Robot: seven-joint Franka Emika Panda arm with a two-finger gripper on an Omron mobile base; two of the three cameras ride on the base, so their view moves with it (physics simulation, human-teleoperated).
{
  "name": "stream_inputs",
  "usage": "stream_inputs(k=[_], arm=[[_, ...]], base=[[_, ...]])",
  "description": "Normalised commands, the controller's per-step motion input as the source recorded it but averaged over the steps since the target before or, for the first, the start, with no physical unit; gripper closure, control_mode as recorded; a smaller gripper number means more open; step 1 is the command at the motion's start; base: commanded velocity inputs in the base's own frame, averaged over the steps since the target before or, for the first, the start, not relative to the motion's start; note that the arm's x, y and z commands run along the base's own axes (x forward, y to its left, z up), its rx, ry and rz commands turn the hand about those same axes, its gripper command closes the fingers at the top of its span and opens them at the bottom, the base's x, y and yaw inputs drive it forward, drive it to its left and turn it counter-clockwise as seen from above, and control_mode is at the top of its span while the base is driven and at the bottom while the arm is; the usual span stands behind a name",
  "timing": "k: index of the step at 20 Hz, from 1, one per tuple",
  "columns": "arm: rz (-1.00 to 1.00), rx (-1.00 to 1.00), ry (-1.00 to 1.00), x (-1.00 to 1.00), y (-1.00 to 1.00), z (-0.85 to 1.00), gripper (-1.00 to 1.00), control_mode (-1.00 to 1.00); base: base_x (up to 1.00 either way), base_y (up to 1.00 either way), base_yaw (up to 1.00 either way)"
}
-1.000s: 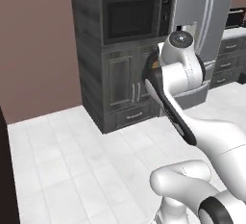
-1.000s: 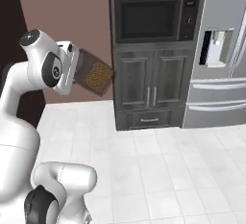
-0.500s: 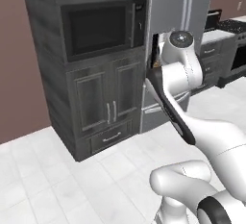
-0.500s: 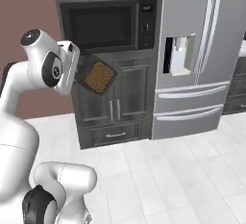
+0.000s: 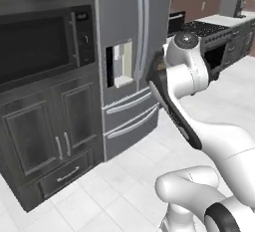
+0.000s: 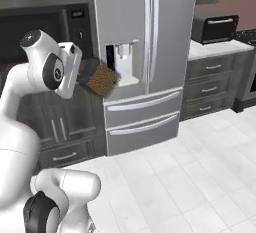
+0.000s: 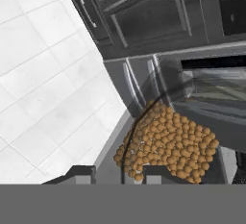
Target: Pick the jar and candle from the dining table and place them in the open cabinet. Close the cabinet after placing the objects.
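Now | end effector (image 6: 92,77) gripping the jar (image 6: 102,79), holding it tilted in the air; fridge (image 6: 145,52) standing just behind; white floor (image 6: 165,177) lying below

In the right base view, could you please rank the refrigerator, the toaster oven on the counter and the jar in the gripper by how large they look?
1. Refrigerator, by far the largest.
2. Toaster oven.
3. Jar, held in the shut gripper; it looks somewhat smaller than the toaster oven, though it is nearer the camera, so the comparison is unsure.

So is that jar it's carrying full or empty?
Partly full. The jar, held in the gripper, shows brown grains in one part and clear glass in the rest.
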Motion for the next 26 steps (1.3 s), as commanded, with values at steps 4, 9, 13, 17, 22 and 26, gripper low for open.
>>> stream_inputs(k=[4,9,13,17,22,26], arm=[[0.00,0.00,0.00,0.00,0.00,0.00,1.00,1.00],[0.00,0.00,0.00,0.00,0.00,0.00,1.00,1.00],[0.00,0.00,0.00,0.00,0.00,0.00,1.00,1.00],[0.00,0.00,0.00,0.00,0.00,0.00,1.00,1.00],[0.00,0.00,0.00,0.00,0.00,0.00,1.00,1.00],[0.00,0.00,0.00,0.00,0.00,0.00,1.00,1.00]], base=[[0.71,-0.86,-0.37],[0.86,-0.60,-0.34],[1.00,-0.23,-0.30],[1.00,-0.02,-0.27],[1.00,-0.04,-0.22],[1.00,-0.13,-0.19]])
